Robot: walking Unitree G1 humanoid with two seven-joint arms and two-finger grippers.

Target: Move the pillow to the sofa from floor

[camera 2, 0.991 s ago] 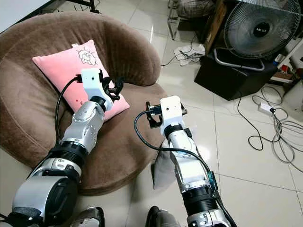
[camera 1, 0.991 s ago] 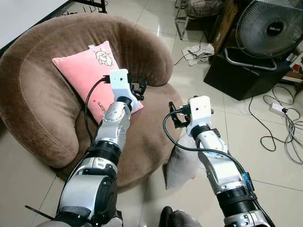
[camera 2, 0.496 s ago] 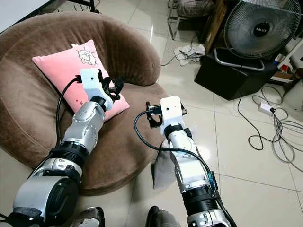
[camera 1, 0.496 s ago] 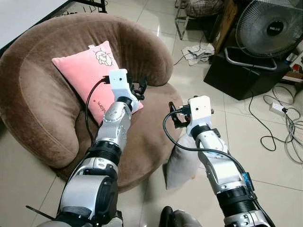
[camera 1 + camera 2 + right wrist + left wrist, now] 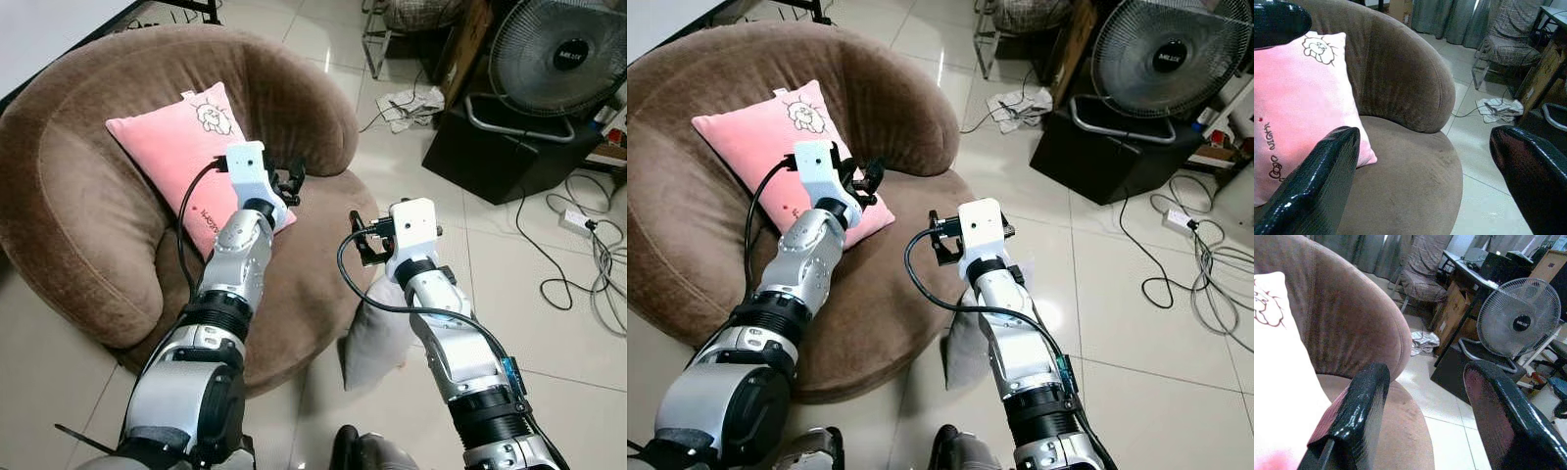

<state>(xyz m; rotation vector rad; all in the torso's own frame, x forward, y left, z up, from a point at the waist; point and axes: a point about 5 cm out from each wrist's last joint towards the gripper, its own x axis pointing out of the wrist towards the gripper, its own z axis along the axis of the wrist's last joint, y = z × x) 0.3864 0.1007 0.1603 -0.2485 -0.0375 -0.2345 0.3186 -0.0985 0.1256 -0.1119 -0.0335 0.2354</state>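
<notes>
A pink pillow (image 5: pixel 181 162) with a small cartoon print leans against the back of the round brown sofa (image 5: pixel 78 225). A grey pillow (image 5: pixel 377 331) lies on the tiled floor against the sofa's front edge, partly hidden under my right forearm. My left gripper (image 5: pixel 289 182) hangs open just past the pink pillow's lower corner, with nothing between its fingers (image 5: pixel 1359 406). Over the seat's right rim my right gripper (image 5: pixel 361 241) is open too, and holds nothing between its fingers (image 5: pixel 1312 196). The right wrist view looks across the seat at the pink pillow (image 5: pixel 1298 107).
A standing fan (image 5: pixel 558 59) and a black box (image 5: pixel 500 157) stand at the back right. Cables (image 5: pixel 588 255) and a power strip trail over the floor on the right. A crumpled cloth (image 5: pixel 409 106) lies behind the sofa, near a chair (image 5: pixel 411 20).
</notes>
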